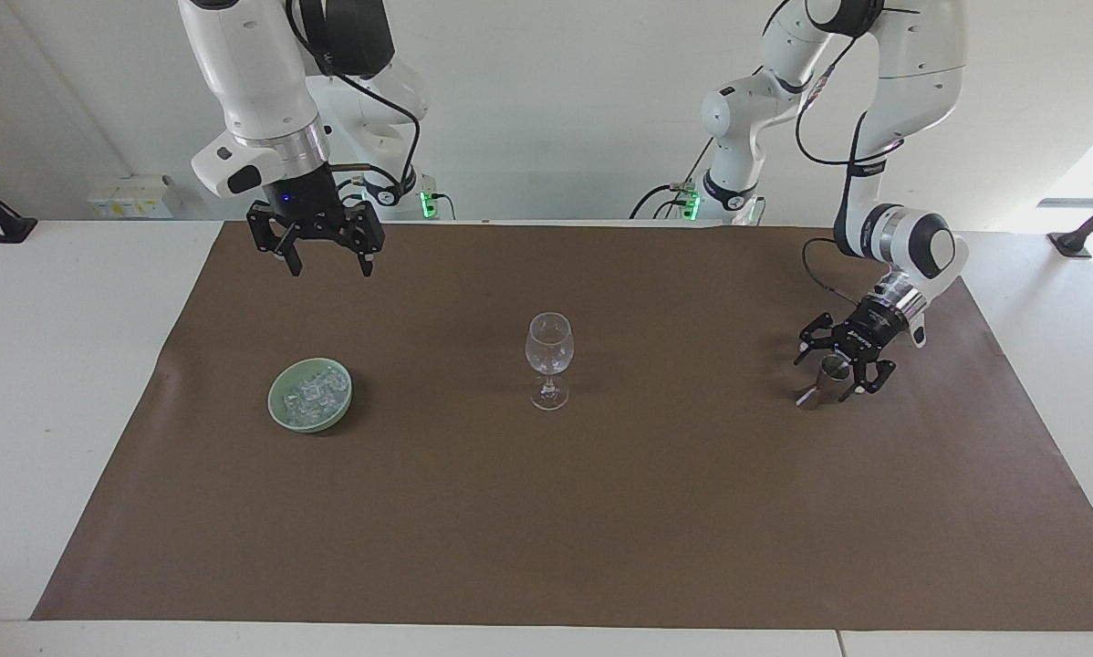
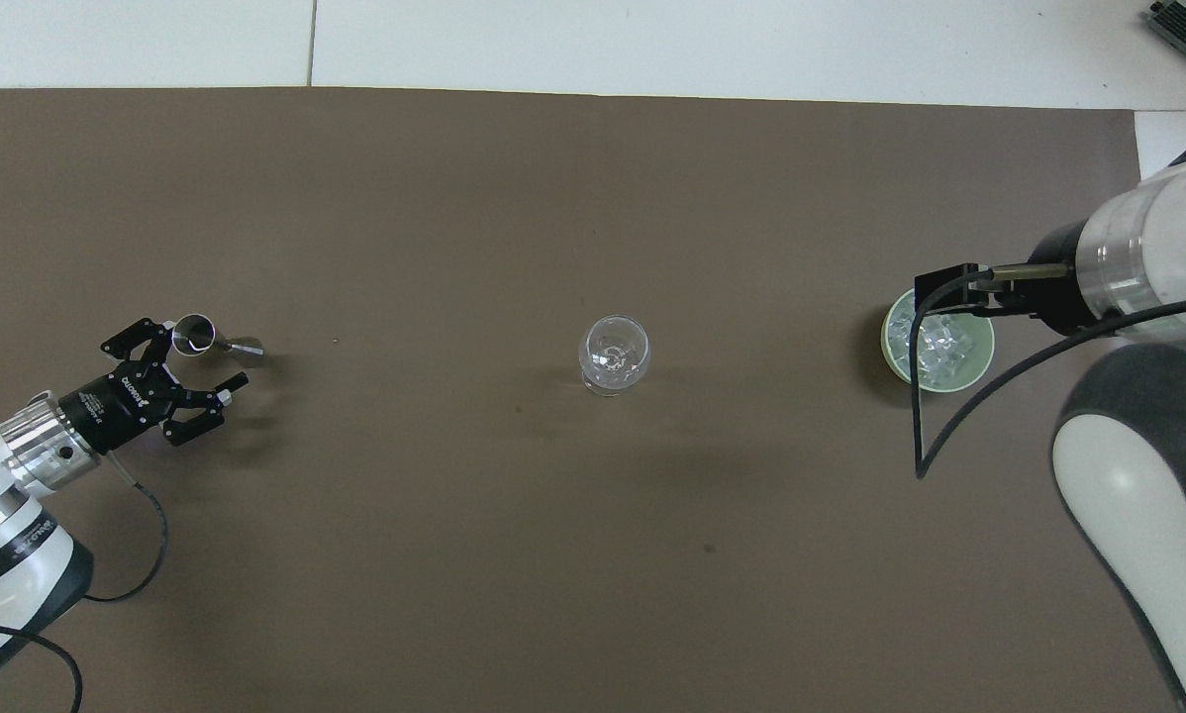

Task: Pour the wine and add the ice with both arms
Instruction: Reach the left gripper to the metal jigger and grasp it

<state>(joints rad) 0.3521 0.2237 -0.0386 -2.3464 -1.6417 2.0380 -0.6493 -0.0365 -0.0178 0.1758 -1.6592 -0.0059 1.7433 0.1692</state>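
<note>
A wine glass (image 1: 549, 359) stands upright near the middle of the brown mat (image 1: 565, 547). Toward the right arm's end sits a bowl (image 1: 310, 394) with a heap of ice (image 1: 314, 391) in it. Toward the left arm's end stands a jigger (image 1: 823, 380), well apart from the glass, with the open left gripper (image 1: 840, 367) around its upper cup; the right gripper (image 1: 331, 266) hangs high above the bowl.

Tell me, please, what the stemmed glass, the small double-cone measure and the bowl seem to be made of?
Stemmed glass: clear glass, see-through with bright glints. Measure: probably polished steel, silvery and mirror-like. Bowl: pale green, smooth; looks like glazed ceramic, possibly plastic.
</note>
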